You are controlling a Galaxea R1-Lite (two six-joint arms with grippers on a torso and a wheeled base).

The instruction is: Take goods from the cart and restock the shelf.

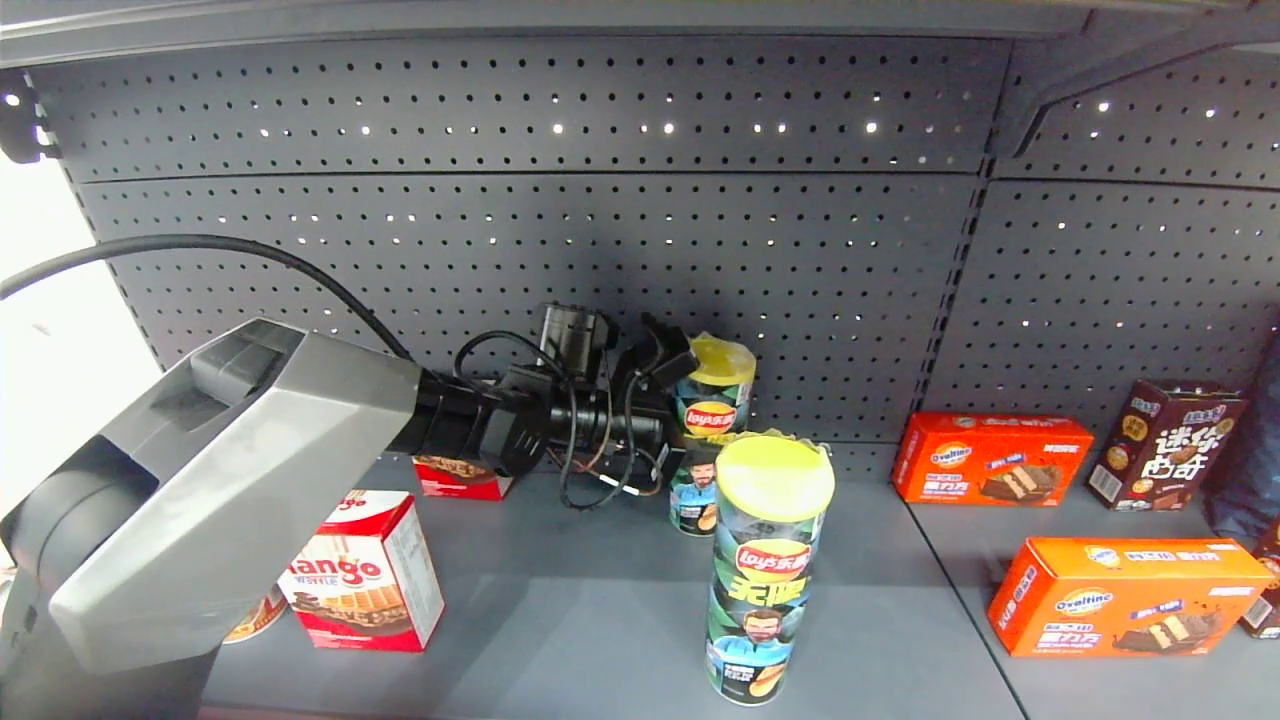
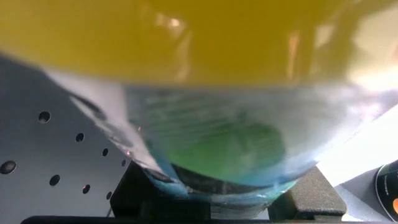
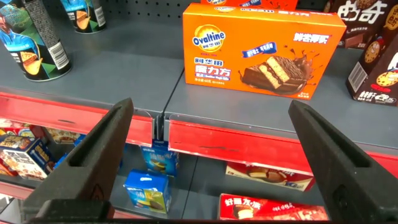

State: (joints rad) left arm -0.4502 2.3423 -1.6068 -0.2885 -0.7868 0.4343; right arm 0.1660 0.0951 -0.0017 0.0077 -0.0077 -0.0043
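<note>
Two cans matter here. My left claw (image 1: pixel 668 405) is closed around the rear green crisp can with a yellow plastic lid (image 1: pixel 714 398). It holds the can upright, close to the dark perforated back panel (image 1: pixel 500 250). The can's base is at or just above the grey metal shelf (image 1: pixel 560 610); I cannot tell whether it touches.

The front green crisp can with a yellow lid (image 1: pixel 768 570) stands free, just ahead of the first and nearer the shelf's edge. My right claw (image 3: pixel 211 165) is spread wide and empty, out before the red front strip (image 3: pixel 249 140) and facing an orange biscuit box (image 3: pixel 261 46).

I judge this the placing step. Next I should settle the base flat and open the fingers. The arm then has to draw back without clipping the front can or the red-and-white wafer box (image 1: pixel 365 570).
</note>
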